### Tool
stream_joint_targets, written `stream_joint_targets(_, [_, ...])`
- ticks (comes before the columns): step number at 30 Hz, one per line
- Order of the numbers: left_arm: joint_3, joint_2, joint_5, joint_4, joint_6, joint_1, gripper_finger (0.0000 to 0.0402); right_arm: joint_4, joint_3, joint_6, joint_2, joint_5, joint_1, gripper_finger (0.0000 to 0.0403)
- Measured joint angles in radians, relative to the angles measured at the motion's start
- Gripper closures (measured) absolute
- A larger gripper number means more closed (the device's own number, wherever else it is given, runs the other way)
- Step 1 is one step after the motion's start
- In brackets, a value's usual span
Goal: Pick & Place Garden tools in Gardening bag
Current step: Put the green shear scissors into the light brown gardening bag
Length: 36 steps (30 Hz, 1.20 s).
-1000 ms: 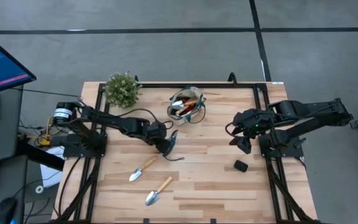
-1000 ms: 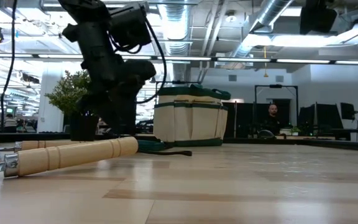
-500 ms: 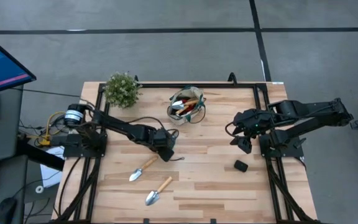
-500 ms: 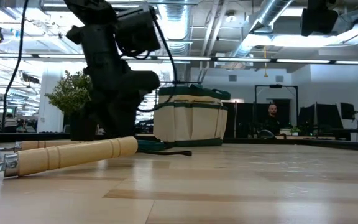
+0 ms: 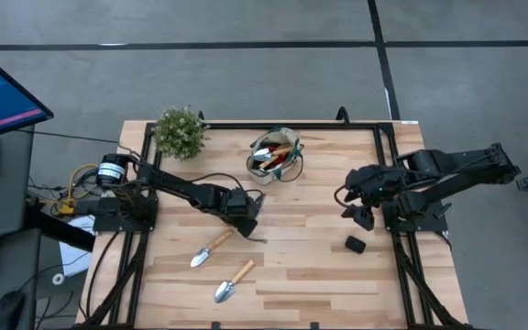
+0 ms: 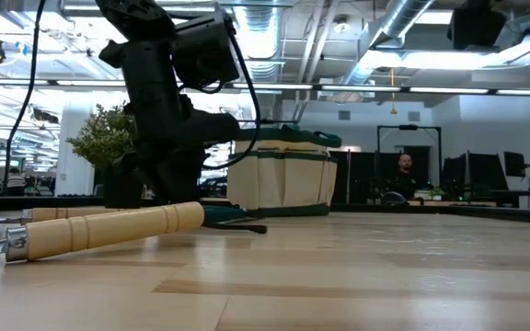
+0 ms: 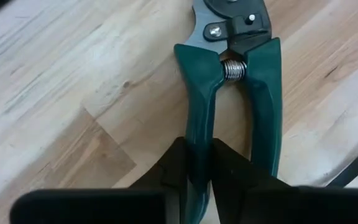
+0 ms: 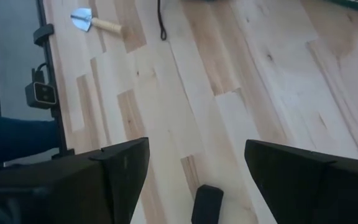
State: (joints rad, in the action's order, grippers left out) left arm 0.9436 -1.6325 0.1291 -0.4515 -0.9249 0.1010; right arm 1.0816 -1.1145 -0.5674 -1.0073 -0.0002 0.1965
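The pruning shears (image 7: 241,93), with dark green handles and a spring between them, lie flat on the table left of its middle. My left gripper (image 5: 246,223) is down over them, shut on one handle. The gardening bag (image 5: 275,156) stands at the far middle, with tools sticking out of its top. Two wooden-handled trowels (image 5: 211,248) (image 5: 235,280) lie toward the near edge. My right gripper (image 5: 360,213) hangs open at the right side, over bare wood, touching nothing. My left gripper pinches one of the shears' two handles (image 7: 199,143) between its two fingers (image 7: 176,168), about midway along the handle. The fingers come from above and lie across it. The other handle is outside the hold. The shears rest flat on the table.
A bushy green plant (image 5: 180,131) stands at the far left corner. A small black lump (image 5: 355,244) lies near my right gripper. The shears' black cord (image 7: 353,168) trails on the wood. In the low view a trowel's wooden handle (image 6: 109,228) lies close to the camera.
My left gripper has gone a little toward the near edge and down onto the shears, now covering them in the high view. The shears have stayed on the table.
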Motion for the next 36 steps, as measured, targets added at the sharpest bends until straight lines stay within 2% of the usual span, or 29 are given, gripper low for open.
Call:
stream_joint_targets(3, [-0.001, 0.020, -0.001, 0.001, -0.006, -0.002, 0.0359, 0.000, 0.000, 0.000, 0.000, 0.000, 0.016, 0.0147])
stream_joint_targets(7, [-0.009, 0.109, 0.006, -0.013, -0.035, -0.002, 0.0359, 0.004, 0.000, 0.000, 0.000, 0.001, 0.030, 0.0147])
stream_joint_targets(14, [-0.006, 0.369, -0.001, 0.050, -0.060, -0.001, 0.0359, 0.015, 0.000, 0.002, 0.002, 0.062, 0.046, 0.0147])
stream_joint_targets(20, [-0.003, 0.594, -0.092, 0.313, -0.059, -0.001, 0.0359, 0.014, 0.001, 0.002, 0.011, 0.073, 0.046, 0.0147])
stream_joint_targets(25, [-0.003, 0.720, -0.121, 0.561, -0.001, 0.003, 0.0359, 0.011, 0.001, 0.006, 0.025, 0.079, 0.046, 0.0147])
stream_joint_targets(30, [-0.001, 0.762, -0.197, 0.762, 0.067, 0.017, 0.0359, 0.009, 0.001, 0.008, 0.027, 0.079, 0.046, 0.0147])
stream_joint_targets(36, [-0.001, 0.744, -0.327, 0.890, 0.079, 0.041, 0.0359, 0.001, 0.001, 0.010, 0.026, 0.080, 0.046, 0.0147])
